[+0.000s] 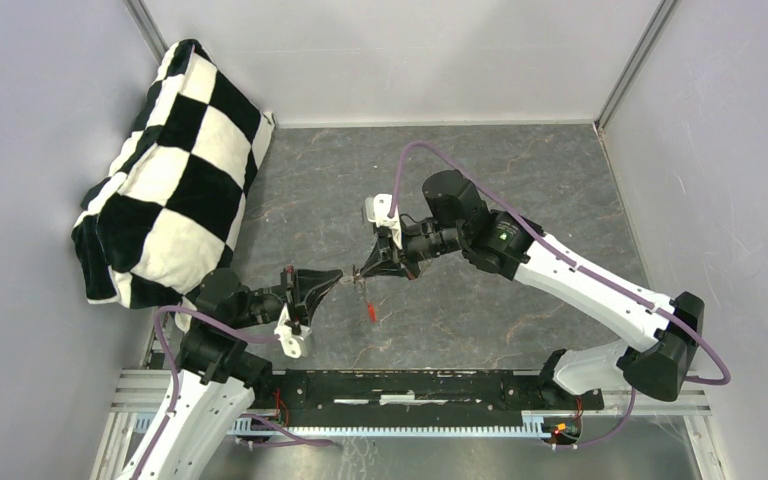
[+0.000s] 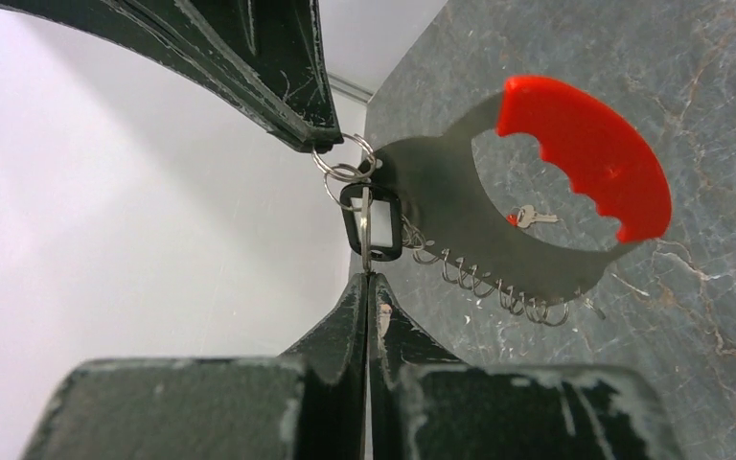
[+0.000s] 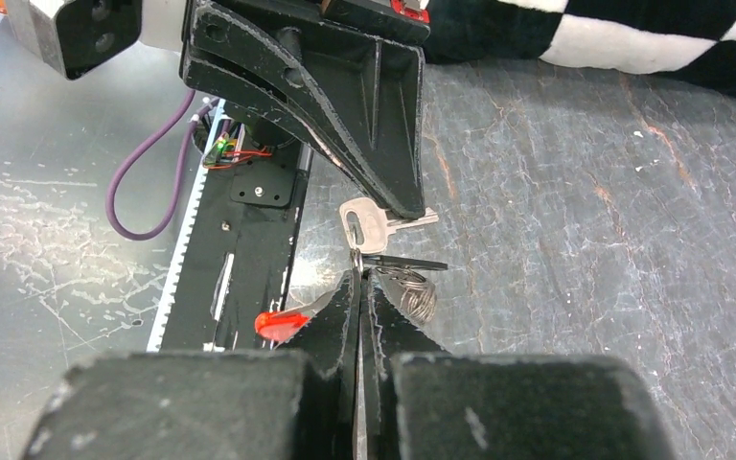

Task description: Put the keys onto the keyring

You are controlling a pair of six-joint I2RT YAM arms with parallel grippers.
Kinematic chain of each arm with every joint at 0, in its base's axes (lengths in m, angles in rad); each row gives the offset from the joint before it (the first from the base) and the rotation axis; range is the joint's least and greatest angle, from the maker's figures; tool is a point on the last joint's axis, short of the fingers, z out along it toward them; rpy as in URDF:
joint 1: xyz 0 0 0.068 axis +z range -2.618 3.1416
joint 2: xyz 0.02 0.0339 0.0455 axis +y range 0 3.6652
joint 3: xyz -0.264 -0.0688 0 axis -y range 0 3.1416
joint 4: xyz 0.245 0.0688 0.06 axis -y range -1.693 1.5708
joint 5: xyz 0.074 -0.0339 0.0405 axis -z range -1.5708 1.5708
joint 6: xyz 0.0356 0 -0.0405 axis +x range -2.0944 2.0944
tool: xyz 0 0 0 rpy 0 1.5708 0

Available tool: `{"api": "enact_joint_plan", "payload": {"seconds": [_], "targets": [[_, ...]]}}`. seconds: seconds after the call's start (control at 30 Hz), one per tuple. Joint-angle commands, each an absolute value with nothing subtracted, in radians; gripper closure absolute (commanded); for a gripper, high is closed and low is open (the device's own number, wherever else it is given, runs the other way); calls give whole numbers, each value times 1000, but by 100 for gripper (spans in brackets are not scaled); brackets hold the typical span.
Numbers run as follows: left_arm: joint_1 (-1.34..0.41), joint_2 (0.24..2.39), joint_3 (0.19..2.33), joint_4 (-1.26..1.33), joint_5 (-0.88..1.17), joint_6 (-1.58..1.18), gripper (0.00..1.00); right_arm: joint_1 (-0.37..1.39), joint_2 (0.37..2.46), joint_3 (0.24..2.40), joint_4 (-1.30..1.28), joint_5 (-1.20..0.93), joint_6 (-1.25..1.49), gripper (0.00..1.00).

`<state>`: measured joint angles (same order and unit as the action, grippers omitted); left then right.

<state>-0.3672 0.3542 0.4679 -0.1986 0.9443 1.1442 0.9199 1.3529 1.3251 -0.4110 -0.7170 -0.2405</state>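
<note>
Well, the pillow lies well left of the keyring, which hangs above the table between both grippers. The right gripper is clenched on its small split ring. The left gripper pinches the silver key by its blade, just beside that ring. Another silver key seems to lie below the keyring. The keys look light, stiff and slippery, so the metal head likely gives the surest hold. No writing is readable.
</note>
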Motion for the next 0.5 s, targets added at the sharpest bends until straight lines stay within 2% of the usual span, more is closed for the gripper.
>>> {"api": "enact_joint_plan", "payload": {"seconds": [0.0, 0.37, 0.47], "targets": [[-371, 349, 470, -136, 925, 1210, 98, 912, 1355, 1332, -360, -738, -229, 100], [-370, 315, 452, -136, 926, 1291, 98, 911, 1364, 1324, -335, -665, -192, 100], [-371, 304, 450, -231, 948, 1408, 98, 908, 1354, 1308, -292, -660, -165, 100]]}}
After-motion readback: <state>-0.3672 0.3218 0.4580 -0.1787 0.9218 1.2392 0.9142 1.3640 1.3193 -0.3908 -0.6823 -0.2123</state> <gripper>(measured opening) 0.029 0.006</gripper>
